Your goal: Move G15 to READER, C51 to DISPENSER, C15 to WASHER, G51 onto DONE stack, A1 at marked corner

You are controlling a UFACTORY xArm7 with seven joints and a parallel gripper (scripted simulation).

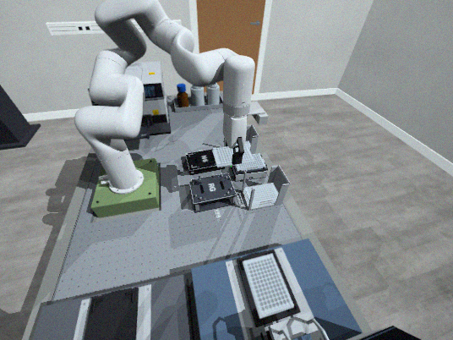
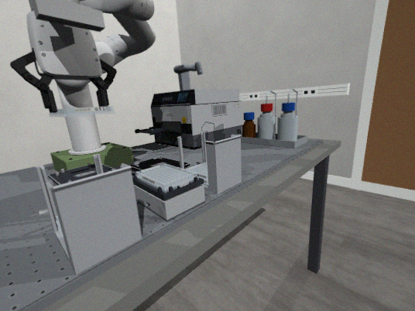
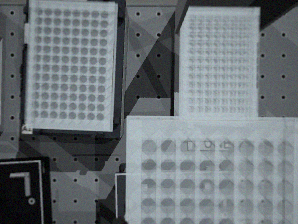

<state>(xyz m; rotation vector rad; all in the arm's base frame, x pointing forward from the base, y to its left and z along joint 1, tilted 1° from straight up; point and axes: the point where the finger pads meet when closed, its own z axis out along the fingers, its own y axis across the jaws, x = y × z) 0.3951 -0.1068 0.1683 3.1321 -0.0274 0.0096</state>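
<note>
Laboratory: plate washer, reagent bottles, well plates.

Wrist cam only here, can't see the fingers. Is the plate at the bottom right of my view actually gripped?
Observer: Yes. In the exterior view the gripper is shut on the held plate, one finger on each side, and the plate looks level.
Operator: Height over the racks?
Observer: Well above the wall tops of both the near rack and the far rack.
Operator: Any plates outside my frame?
Observer: At least two, in the top view: one sits in the far rack, and another plate lies on the blue instrument at the end of the deck away from the arm.
</note>
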